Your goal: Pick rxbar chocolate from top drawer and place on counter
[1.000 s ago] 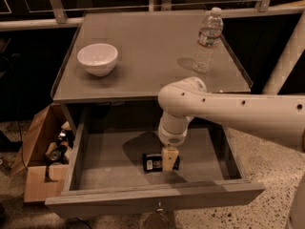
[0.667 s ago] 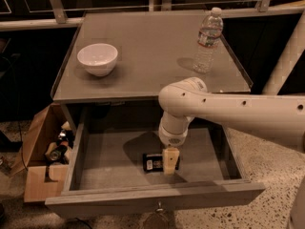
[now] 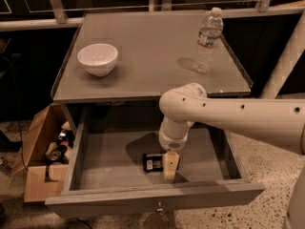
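The rxbar chocolate (image 3: 153, 162), a small black bar with a white label patch, lies flat on the bottom of the open top drawer (image 3: 109, 163), near its middle front. My gripper (image 3: 170, 166) hangs down from the white arm into the drawer. It is right at the bar's right end and covers that end. The counter (image 3: 147, 56) is the flat grey top above the drawer.
A white bowl (image 3: 97, 58) stands on the counter's left side and a clear water bottle (image 3: 208, 39) on its right. A cardboard box (image 3: 43, 151) with several items sits on the floor left of the drawer. The drawer's front wall (image 3: 152, 202) is close before the gripper.
The gripper has sunk slightly lower in the drawer beside the bar. The bar has not moved.
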You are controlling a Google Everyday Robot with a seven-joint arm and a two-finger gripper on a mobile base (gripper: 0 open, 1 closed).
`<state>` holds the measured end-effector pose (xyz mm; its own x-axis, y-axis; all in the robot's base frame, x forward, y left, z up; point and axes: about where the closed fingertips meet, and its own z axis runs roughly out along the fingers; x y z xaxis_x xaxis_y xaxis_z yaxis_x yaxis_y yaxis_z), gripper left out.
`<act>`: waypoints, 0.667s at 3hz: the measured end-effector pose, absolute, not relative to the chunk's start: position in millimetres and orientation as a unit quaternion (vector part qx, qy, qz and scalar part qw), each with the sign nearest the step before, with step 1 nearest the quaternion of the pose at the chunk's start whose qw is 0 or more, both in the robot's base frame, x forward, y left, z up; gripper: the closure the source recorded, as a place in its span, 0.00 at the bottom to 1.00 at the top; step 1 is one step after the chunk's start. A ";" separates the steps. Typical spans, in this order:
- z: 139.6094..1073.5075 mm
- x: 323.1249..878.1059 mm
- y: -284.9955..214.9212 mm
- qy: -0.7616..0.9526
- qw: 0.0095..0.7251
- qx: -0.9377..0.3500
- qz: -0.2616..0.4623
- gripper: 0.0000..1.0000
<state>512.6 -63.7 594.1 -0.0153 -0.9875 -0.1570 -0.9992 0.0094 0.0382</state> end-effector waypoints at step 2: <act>583.1 510.0 -63.0 0.712 0.038 -0.696 0.078 0.19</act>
<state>510.0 -63.0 583.1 -0.0270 -0.9862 -0.1636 -0.9981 0.0176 0.0583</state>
